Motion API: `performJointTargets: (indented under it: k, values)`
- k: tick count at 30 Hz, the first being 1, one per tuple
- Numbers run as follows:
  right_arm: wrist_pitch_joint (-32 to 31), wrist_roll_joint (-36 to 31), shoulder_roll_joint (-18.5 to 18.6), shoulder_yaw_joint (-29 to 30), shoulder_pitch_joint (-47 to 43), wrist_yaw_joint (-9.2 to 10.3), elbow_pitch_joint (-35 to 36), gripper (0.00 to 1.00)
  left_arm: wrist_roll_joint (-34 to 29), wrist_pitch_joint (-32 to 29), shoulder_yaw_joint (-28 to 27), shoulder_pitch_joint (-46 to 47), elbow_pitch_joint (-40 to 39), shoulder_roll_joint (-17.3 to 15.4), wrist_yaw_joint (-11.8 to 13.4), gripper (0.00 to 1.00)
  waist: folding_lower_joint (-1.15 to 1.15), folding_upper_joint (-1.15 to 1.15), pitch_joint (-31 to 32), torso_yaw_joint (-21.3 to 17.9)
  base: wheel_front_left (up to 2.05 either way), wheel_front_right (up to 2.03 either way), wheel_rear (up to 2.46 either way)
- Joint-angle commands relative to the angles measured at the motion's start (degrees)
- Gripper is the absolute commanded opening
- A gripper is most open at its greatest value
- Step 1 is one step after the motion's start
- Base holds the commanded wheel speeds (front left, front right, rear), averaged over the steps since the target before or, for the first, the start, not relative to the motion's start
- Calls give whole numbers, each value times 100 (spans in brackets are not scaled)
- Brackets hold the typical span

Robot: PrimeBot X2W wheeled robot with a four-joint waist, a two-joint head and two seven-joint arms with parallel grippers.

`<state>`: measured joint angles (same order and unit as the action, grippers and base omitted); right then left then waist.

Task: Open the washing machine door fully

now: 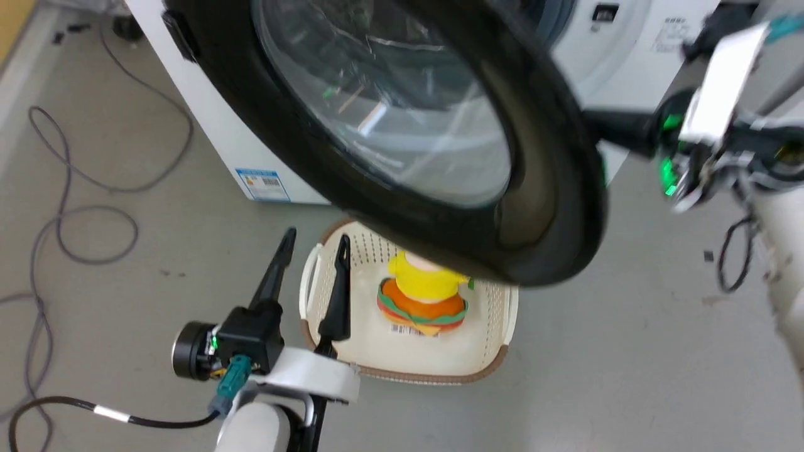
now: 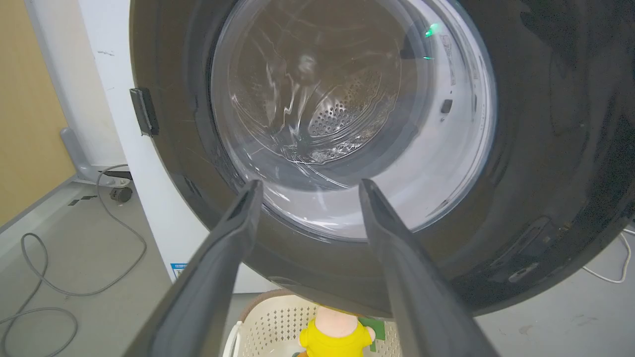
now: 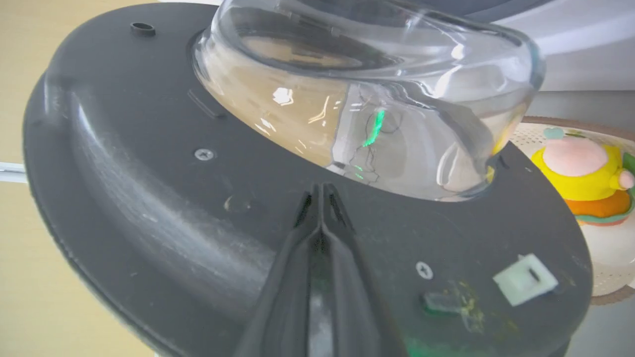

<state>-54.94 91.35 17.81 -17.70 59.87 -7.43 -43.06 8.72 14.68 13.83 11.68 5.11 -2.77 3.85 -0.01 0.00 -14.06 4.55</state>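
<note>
Closest to the head camera stands the washing machine door (image 1: 389,107), swung out from the front of the washing machine (image 1: 217,135) and hanging over the floor. Its hinged side is at the robot's left, its free edge at the right. The glossy black ring and clear glass face the robot. In the left wrist view the perforated steel drum shows through the glass of the door (image 2: 347,99).

Right gripper (image 1: 619,129): reaches in from the right behind the door's free edge. In its own wrist view the right gripper (image 3: 322,187) has both fingers pressed together with nothing between them. The tips sit at the matte dark-grey back of the door (image 3: 149,198), just below the glass bowl; actual contact cannot be confirmed.

Left gripper (image 1: 316,237): low in front of the door, fingers spread apart and holding nothing, clear of the ring.

Below the door's lower edge a cream basket (image 1: 496,364) stands on the floor, containing a yellow and orange plush toy (image 1: 424,295). A blue label (image 1: 257,182) sits low on the machine's front. Grey cables (image 1: 63,207) lie looped on the floor to the left.
</note>
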Motion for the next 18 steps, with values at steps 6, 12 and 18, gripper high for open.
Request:
performJointTargets:
  k: [6,12,18]
  values:
    - [-69,197,-339,-63,-939,-6,436,0,-133,32,-99,-384,120,-10,-99,100,1,0,451,6,0,0,0]
    - [-92,328,-596,-134,-1485,-6,752,0,-194,32,-197,-627,209,-10,-159,100,1,0,672,-52,0,0,0]
    - [-97,434,-762,-179,-1869,-6,999,0,-185,32,-218,-734,268,-10,-183,100,1,0,769,-37,0,0,0]
